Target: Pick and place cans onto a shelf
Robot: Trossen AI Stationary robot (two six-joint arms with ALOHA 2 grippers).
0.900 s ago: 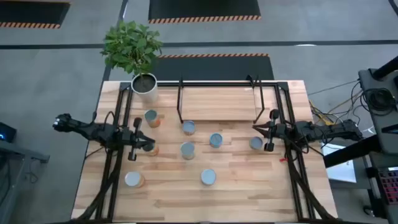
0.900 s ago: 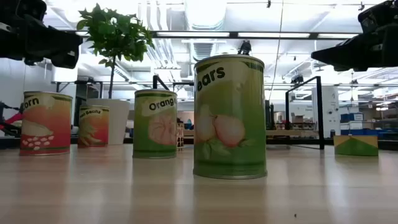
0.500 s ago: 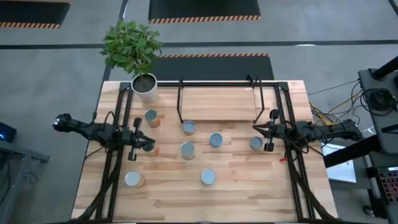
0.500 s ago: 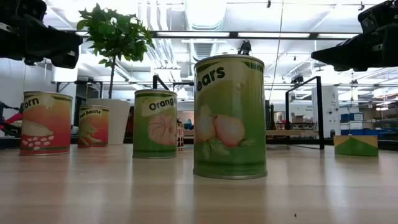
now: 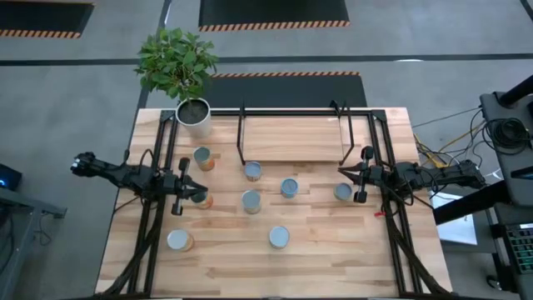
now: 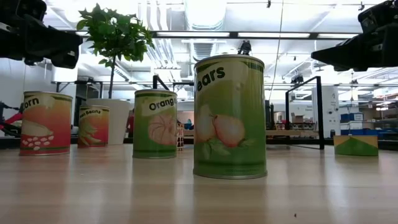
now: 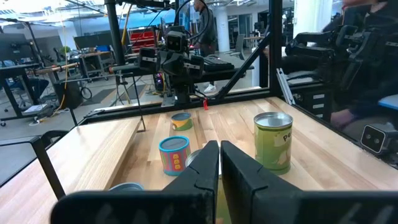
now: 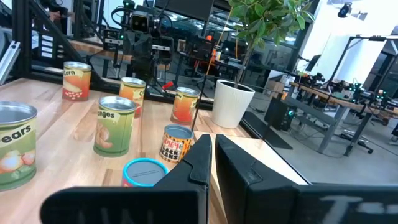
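Start of pick: nothing on shelf [image 5: 291, 137] yet. Left gripper [image 5: 185, 193] pressed together, empty, poised over nearest can [image 5: 200, 198]. Right gripper [image 5: 356, 185] pinched closed, empty, can [image 5: 342, 192] just beside. Other cans scattered between both. Next: spread fingers, descend, straddle one.

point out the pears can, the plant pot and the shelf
pears can [image 6: 229, 118], low view, middle of its green label
plant pot [image 5: 194, 112], high view, its white rim
shelf [image 5: 291, 137], high view, bare wood board
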